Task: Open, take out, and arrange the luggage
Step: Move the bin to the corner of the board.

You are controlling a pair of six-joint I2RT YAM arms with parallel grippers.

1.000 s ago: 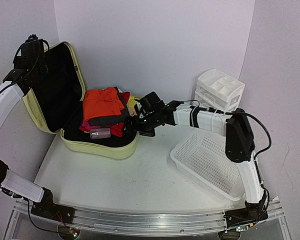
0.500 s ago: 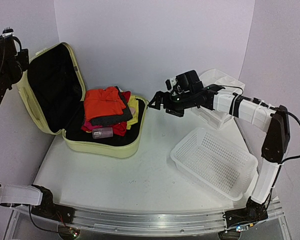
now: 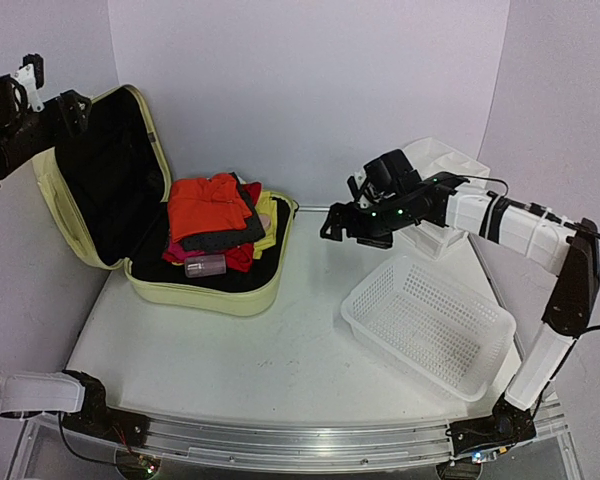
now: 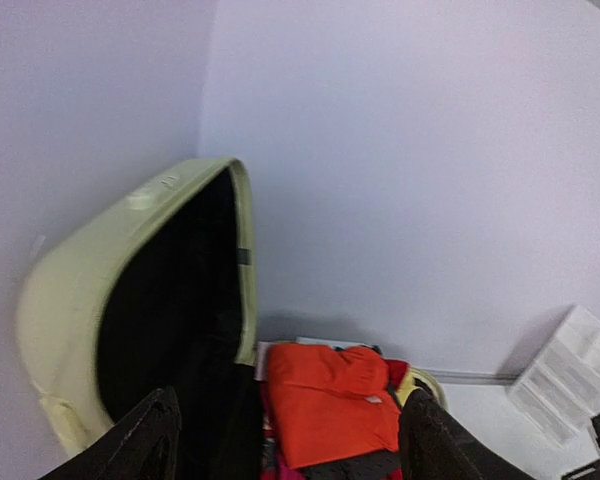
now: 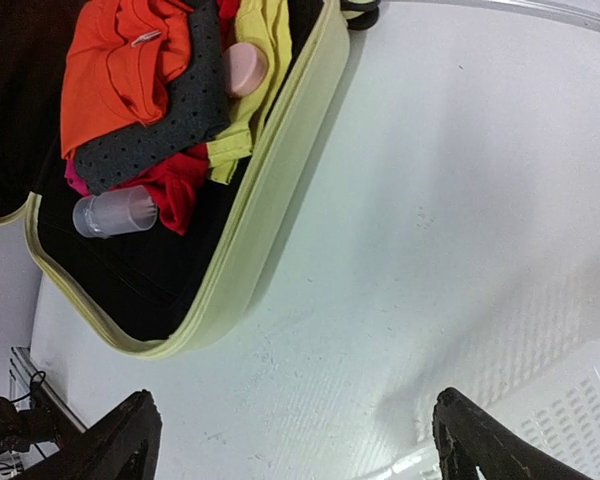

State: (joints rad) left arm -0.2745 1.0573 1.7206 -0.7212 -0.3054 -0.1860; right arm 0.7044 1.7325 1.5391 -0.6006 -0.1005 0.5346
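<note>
The luggage [image 3: 208, 296] lies open at the table's left, its pale yellow-green lid [image 3: 55, 205] standing up and showing black lining. Inside are a folded orange garment [image 3: 205, 205], dark, red and yellow clothes, and a clear cup [image 3: 200, 266]. My left gripper [image 3: 68, 108] hangs open and empty, high up by the lid's top left edge. In the left wrist view [image 4: 295, 455] it looks across at the lid [image 4: 100, 280] and the orange garment [image 4: 335, 400]. My right gripper [image 3: 338, 226] is open and empty above the table, right of the luggage. Its wrist view [image 5: 295, 450] shows the luggage rim [image 5: 270, 190] and the cup [image 5: 115, 212].
A white mesh basket [image 3: 430, 320] sits at the front right. A white drawer organizer [image 3: 445, 165] stands at the back right, partly behind the right arm. Walls close in on the left, back and right. A pink round item [image 5: 245, 65] lies among the clothes.
My right gripper pulled away from the luggage's right rim and moved right and up. My left gripper rose a little and turned near the lid's top. The lid stays up.
</note>
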